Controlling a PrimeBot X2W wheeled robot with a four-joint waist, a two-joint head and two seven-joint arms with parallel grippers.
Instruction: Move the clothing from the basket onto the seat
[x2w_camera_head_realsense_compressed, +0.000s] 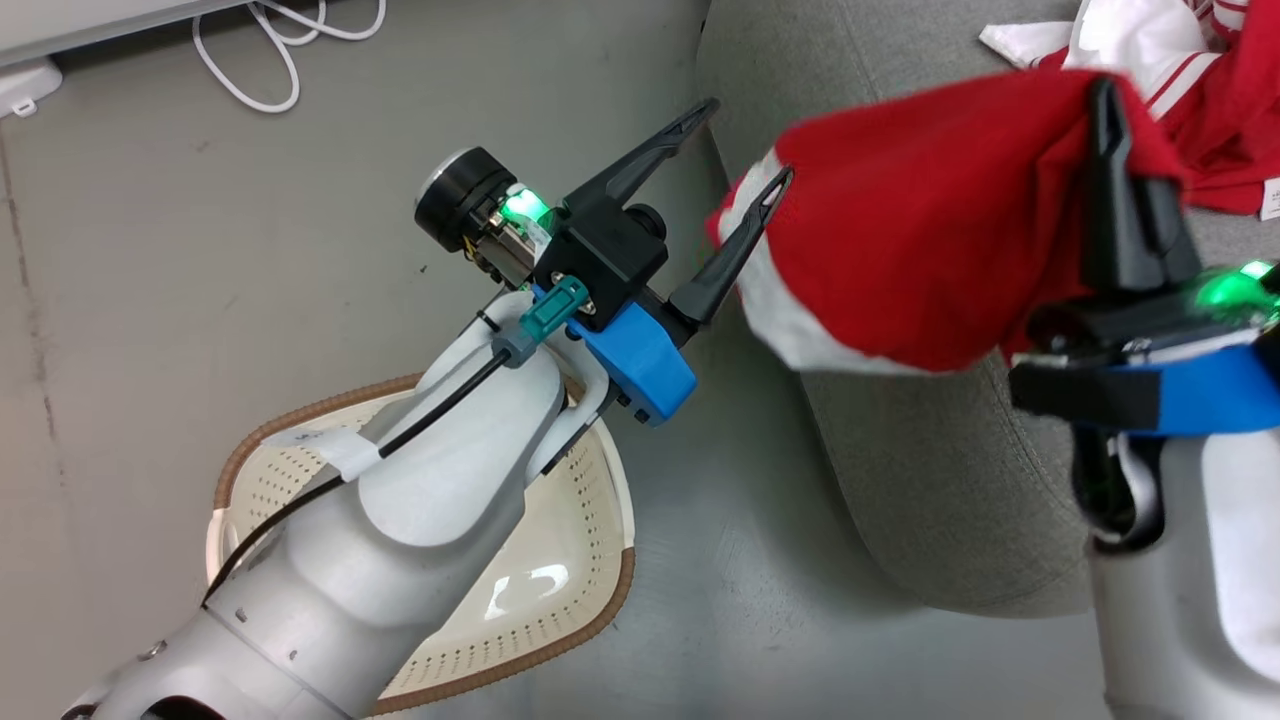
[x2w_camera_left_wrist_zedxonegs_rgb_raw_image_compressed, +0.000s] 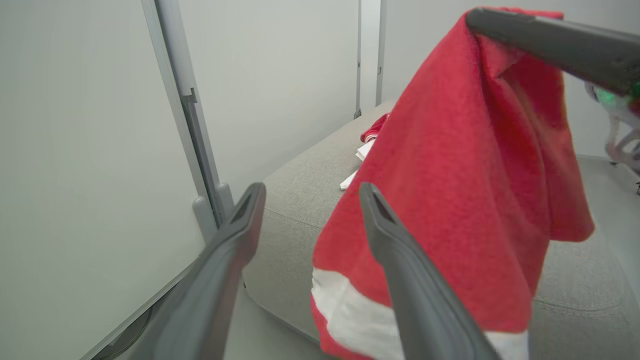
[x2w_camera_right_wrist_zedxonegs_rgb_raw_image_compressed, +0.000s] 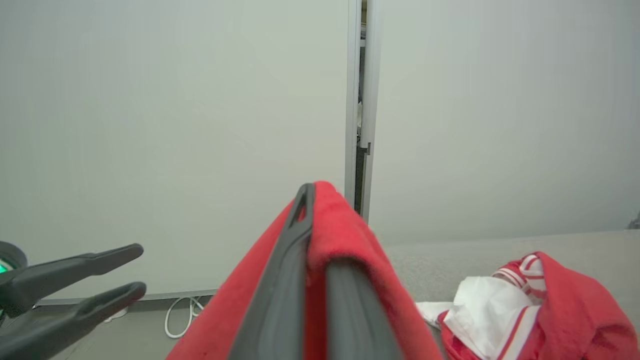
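Right gripper (x2w_camera_head_realsense_compressed: 1103, 100): both fingers are pressed together on a fold of 1 red garment (x2w_camera_head_realsense_compressed: 900, 220), with fabric bunched over the tips. The garment hangs from that pinch over the rounded front edge of the seat (x2w_camera_head_realsense_compressed: 930, 500). Its white-trimmed hem is lowest and toward the robot's left.

Left gripper (x2w_camera_head_realsense_compressed: 748, 140): fingers are spread wide, holding nothing. In the head view 1 fingertip overlaps the white hem. We cannot tell whether it touches the cloth or sits just in front of it.

Handling, as we judge it: light, soft, fully limp. It drapes in deep folds and keeps no shape, so 1 pinch carries it but leaves the loose end free to swing. The knit looks matte, not slippery, so a thick gathered fold like this one should hold. For a second hold, the white hem band nearest the left gripper is the obvious place, since it is easy to pick out against the red.

A pile of clothing (x2w_camera_head_realsense_compressed: 1230, 120), red with white stripes, lies on the seat beyond the right gripper. The basket (x2w_camera_head_realsense_compressed: 600, 610) sits on the floor (x2w_camera_head_realsense_compressed: 150, 300) under the left forearm. What we see of its inside is bare; the arm hides the rest.

Surface: grey woven upholstery, broad and gently crowned, likely grippy enough that cloth stays where it lands. The floor is grey, smooth and scuffed. A white cable (x2w_camera_head_realsense_compressed: 270, 60) loops by the wall. Pale wall panels (x2w_camera_right_wrist_zedxonegs_rgb_raw_image_compressed: 150, 125) stand behind the seat, with a vertical joint between 2 of them.
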